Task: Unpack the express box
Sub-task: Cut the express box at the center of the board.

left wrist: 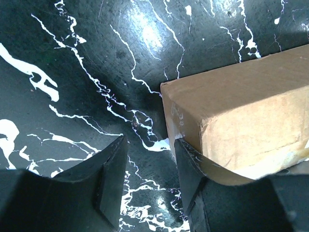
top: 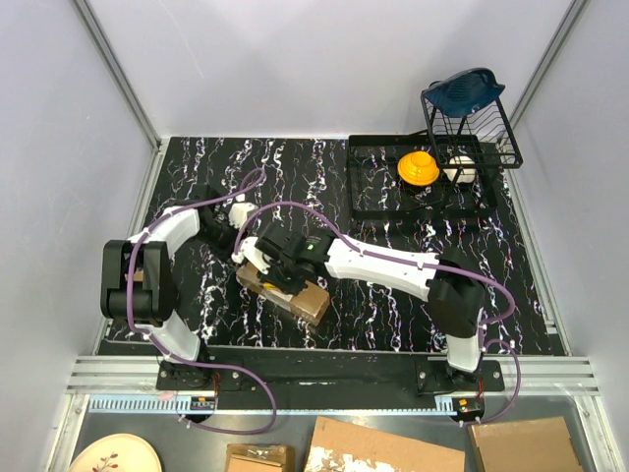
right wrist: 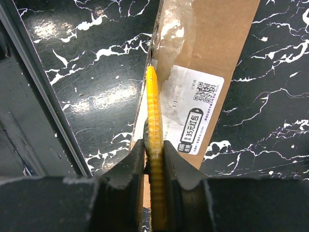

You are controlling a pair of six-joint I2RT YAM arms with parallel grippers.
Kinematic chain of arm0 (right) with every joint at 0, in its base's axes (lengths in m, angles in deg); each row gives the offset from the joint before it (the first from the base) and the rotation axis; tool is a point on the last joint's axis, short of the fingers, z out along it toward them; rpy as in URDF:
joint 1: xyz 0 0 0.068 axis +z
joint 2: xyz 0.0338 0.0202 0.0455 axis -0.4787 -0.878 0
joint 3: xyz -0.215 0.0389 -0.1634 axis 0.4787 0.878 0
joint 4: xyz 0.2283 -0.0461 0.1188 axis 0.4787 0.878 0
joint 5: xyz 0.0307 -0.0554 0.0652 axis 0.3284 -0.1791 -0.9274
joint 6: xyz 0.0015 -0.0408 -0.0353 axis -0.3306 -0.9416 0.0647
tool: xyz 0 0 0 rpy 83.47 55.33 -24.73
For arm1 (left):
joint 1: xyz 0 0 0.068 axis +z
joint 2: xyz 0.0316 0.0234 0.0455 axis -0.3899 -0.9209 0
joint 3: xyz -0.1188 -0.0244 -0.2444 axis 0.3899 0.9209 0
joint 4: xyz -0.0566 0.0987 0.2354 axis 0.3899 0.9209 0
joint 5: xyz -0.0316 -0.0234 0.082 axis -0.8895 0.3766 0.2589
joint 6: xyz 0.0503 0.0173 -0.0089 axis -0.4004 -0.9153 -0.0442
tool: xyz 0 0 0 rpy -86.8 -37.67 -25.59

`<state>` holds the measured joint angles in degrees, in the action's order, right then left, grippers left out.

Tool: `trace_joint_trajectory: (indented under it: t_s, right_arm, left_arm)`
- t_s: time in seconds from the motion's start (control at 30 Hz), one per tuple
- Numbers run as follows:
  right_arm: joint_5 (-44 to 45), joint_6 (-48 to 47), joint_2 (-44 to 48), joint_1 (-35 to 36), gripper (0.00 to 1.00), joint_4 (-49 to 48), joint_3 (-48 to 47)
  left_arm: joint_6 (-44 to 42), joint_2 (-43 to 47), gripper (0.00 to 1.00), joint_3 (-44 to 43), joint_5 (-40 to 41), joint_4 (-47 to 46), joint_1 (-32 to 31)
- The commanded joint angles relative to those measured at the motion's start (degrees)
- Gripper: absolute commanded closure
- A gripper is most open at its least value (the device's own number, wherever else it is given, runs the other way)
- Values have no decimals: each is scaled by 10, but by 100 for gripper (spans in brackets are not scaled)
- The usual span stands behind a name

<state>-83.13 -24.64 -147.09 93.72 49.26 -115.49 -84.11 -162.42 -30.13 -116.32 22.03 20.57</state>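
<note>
Black white-veined marble tabletop [top: 295, 177]. Small oblong brown cardboard express box [top: 307, 300]: centre-front, between arms. Right gripper [right wrist: 154, 154]: clamped on yellow ribbed knife [right wrist: 153, 106], tip at box edge. Left gripper [left wrist: 150, 179]: fingers apart, empty, beside box end.

Hidden and cut-off bits
From above, the right gripper [top: 267, 262] covered part of the express box [top: 313, 303]. Both wrist views cut the box off. Its fingers [right wrist: 130, 166] hid the back end of the yellow knife [right wrist: 153, 106]. The label's fine print was too tiny to read.
</note>
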Motion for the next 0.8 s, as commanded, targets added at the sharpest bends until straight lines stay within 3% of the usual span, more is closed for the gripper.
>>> trace_joint_trajectory:
  t_s: [0.0,0.3,0.77]
  right_arm:
    - [0,-10,-24,4,100,-5,-33]
    - [27,4,-52,3,100,10,-79]
    - [161,144,-87,6,100,87,-147]
  left_arm:
    - [14,18,53,16,-26,1,-19]
    - [28,18,53,31,-39,2,-40]
    - [28,28,54,22,-31,35,-79]
